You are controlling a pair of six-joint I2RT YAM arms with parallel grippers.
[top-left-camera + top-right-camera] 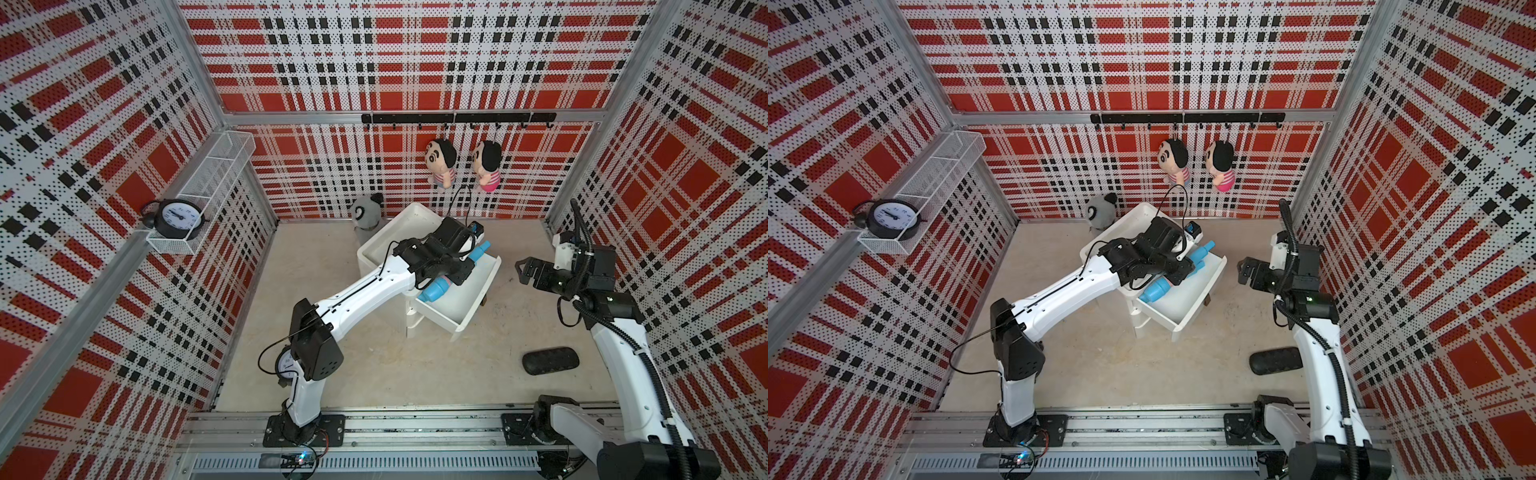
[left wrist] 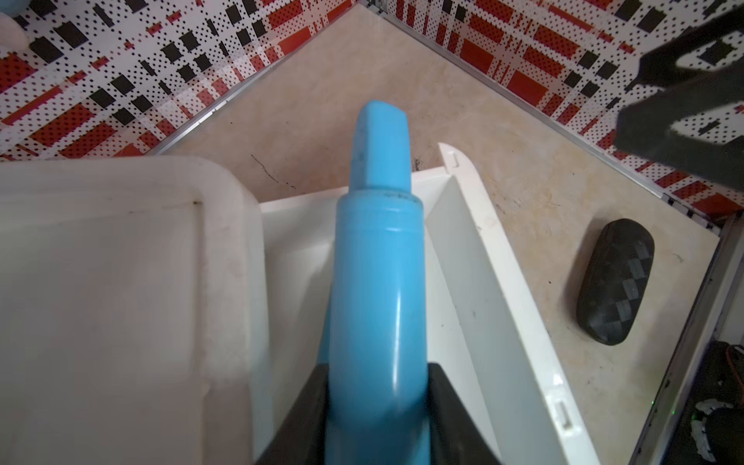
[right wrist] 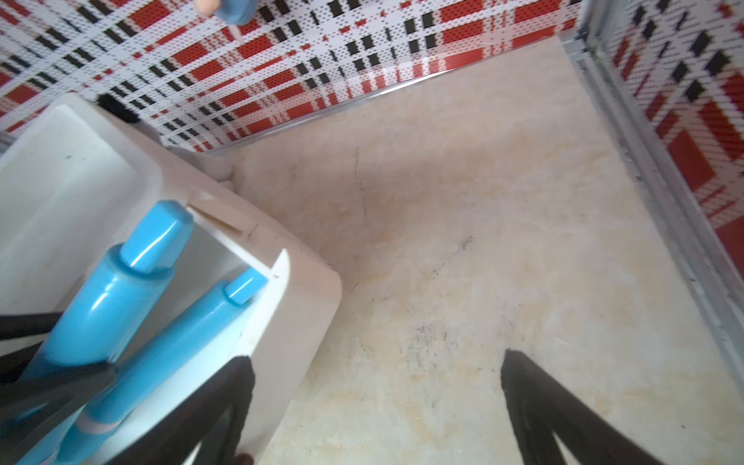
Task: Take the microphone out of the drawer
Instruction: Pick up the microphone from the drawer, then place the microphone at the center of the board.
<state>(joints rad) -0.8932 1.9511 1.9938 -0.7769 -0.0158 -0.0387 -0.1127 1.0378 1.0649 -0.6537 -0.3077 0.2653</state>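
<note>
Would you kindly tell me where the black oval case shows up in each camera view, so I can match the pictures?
Top view: the black oval case lies on the table, nearer the arm bases than the white drawer.
Top view: the case sits in the same spot, beside the right arm.
Left wrist: the case lies on the table beyond the drawer's front panel.
Right wrist: not in view.
Shared landmark: the white drawer.

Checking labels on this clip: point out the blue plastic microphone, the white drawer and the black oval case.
blue plastic microphone (image 2: 378, 282), left wrist view, middle of its handle.
white drawer (image 2: 499, 282), left wrist view, its front panel.
black oval case (image 1: 550, 360), in a top view, centre of its top.
</note>
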